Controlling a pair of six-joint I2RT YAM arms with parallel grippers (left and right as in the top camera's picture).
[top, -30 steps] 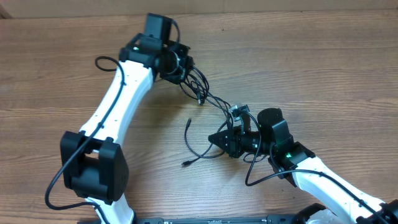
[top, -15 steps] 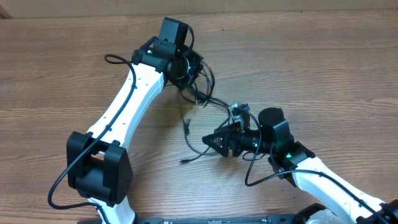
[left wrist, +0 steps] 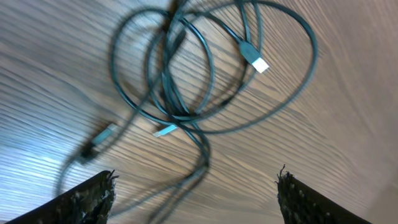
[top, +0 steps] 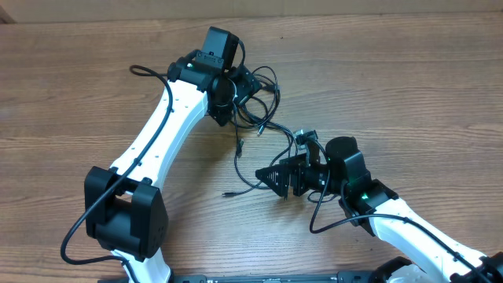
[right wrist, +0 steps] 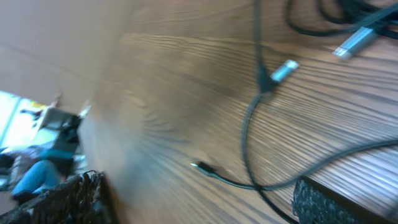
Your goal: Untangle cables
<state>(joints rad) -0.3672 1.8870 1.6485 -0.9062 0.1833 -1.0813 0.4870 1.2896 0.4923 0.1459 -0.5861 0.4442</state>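
- The left gripper point(top: 238, 88), jaws spread and empty, hangs just left of the cables point(left wrist: 180, 115), which lie looped on the far side of the table
- Their loose tails run far to near, ending beside the right gripper point(top: 271, 178), also spread and empty; the left arm looks nearer the knot

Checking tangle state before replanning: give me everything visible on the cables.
Thin black flexible cables with a rubbery-looking sheath and small silver plug ends. Several loops cross in one loose tangle on the wooden table under the open left pincer. Strands trail toward the open right pincer, one ending in a tiny plug. Neither pincer appears to grip them. The cable count is unclear.
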